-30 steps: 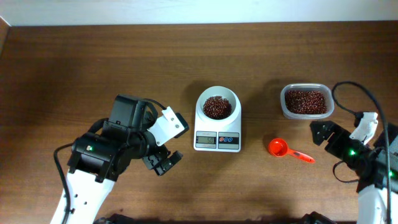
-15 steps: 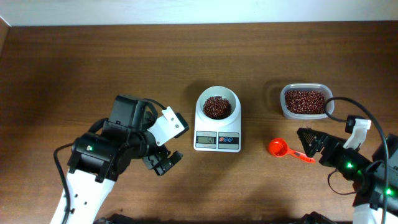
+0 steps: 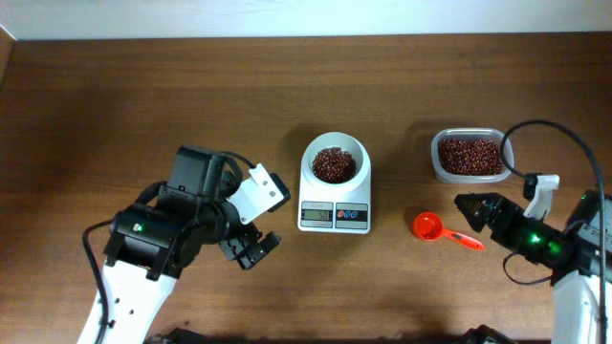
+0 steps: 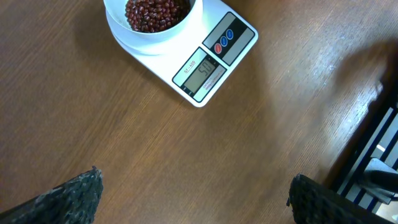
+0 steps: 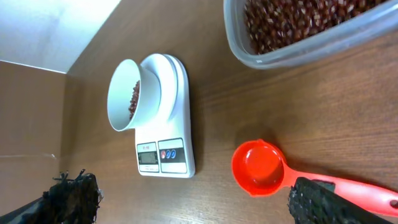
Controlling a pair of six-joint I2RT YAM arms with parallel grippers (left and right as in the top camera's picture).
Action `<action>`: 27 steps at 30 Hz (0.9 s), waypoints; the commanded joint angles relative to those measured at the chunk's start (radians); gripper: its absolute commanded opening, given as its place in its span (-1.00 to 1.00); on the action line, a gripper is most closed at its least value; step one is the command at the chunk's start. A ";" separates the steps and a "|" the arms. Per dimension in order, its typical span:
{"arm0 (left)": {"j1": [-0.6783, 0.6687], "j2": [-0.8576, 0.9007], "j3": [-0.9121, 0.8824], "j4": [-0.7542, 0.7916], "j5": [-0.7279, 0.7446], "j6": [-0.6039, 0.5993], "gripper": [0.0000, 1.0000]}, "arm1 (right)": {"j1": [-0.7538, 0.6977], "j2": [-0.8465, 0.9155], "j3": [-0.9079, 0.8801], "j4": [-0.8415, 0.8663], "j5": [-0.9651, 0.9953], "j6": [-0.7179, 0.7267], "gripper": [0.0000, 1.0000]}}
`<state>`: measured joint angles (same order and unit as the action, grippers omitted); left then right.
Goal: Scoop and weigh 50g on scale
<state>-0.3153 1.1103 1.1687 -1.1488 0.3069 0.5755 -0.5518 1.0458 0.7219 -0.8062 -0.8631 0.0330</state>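
Note:
The white scale [image 3: 335, 216] stands mid-table with its round white bowl [image 3: 335, 164] holding red-brown beans [image 3: 333, 163]. In the left wrist view the scale [image 4: 214, 59] and bowl [image 4: 152, 25] lie far ahead of my open, empty left gripper [image 4: 196, 200]. From overhead the left gripper [image 3: 252, 250] hovers left of the scale. The orange scoop [image 3: 428, 226] lies empty on the table, right of the scale. My right gripper [image 3: 469, 216] is open over the scoop's handle [image 5: 367, 190], one fingertip [image 5: 329, 202] above it, not touching as far as I can see.
A clear plastic tub [image 3: 469, 155] full of beans sits at the back right, just behind the scoop, and it fills the top of the right wrist view as tub [image 5: 298, 53]. The table's back edge meets a pale wall [image 3: 306, 17].
The right arm has swung left and turned toward the scoop, its open jaws now over the scoop's handle. The left arm, scale, bowl and scoop have not moved.

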 commanded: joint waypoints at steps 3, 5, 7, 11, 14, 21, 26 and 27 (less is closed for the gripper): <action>0.004 -0.010 0.014 -0.001 0.003 -0.013 0.98 | 0.068 -0.010 0.019 0.001 -0.023 -0.171 0.98; 0.004 -0.010 0.014 -0.001 0.003 -0.013 0.98 | 0.101 -0.029 0.019 0.001 -0.012 -0.211 0.97; 0.004 -0.010 0.014 -0.001 0.003 -0.013 0.98 | 0.140 -0.051 0.019 0.002 0.033 -0.217 0.97; 0.004 -0.010 0.014 -0.001 0.003 -0.013 0.98 | 0.179 -0.099 0.006 0.003 0.067 -0.217 0.97; 0.004 -0.010 0.014 -0.001 0.003 -0.013 0.98 | 0.225 -0.148 -0.022 0.014 0.067 -0.216 0.97; 0.004 -0.010 0.014 -0.001 0.003 -0.013 0.98 | 0.332 -0.313 -0.122 0.111 0.223 -0.029 0.97; 0.004 -0.010 0.014 -0.001 0.003 -0.013 0.98 | 0.404 -0.509 -0.209 0.111 0.322 0.035 0.98; 0.004 -0.010 0.014 -0.001 0.003 -0.013 0.98 | 0.420 -0.557 -0.232 0.111 0.323 0.035 0.98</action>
<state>-0.3153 1.1107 1.1690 -1.1484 0.3069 0.5751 -0.1776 0.5915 0.5438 -0.6975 -0.6083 0.0200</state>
